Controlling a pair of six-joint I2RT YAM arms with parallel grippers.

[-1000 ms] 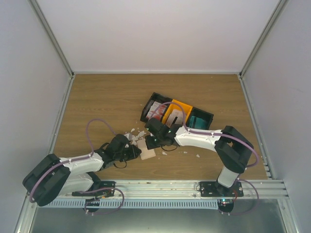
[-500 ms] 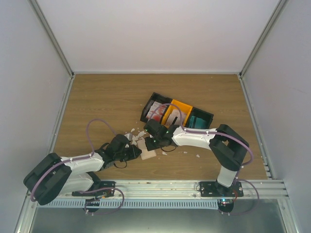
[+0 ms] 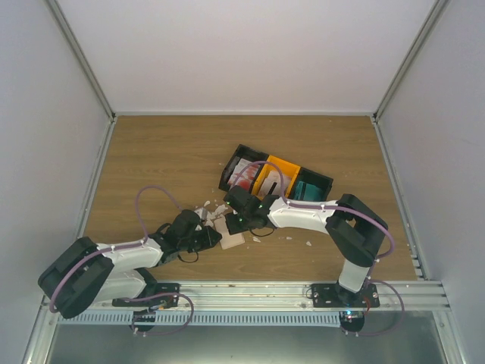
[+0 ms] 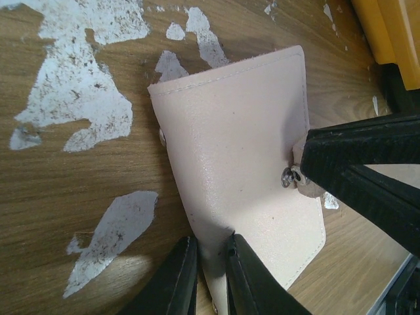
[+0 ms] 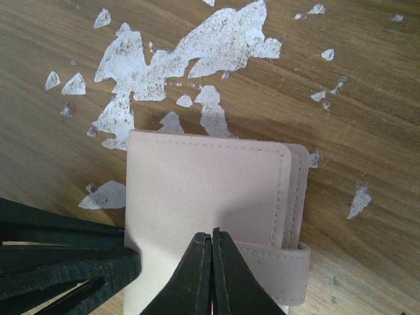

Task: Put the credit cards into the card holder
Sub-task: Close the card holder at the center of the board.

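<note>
The card holder [image 4: 236, 144], a small flat beige-tan folding wallet, lies folded on the wooden table [image 4: 39, 216] right under both grippers. It looks light, soft and smooth-faced, likely to slide or flop unless pinned. The left gripper [image 4: 210, 241] is part open around its nearest edge, and the right gripper [image 5: 211, 236], fingers pressed together, touches its face just beside the closing strap [image 5: 275, 259]. That strap and its small metal snap [image 4: 287, 176] seem the place to take hold for opening.
</note>
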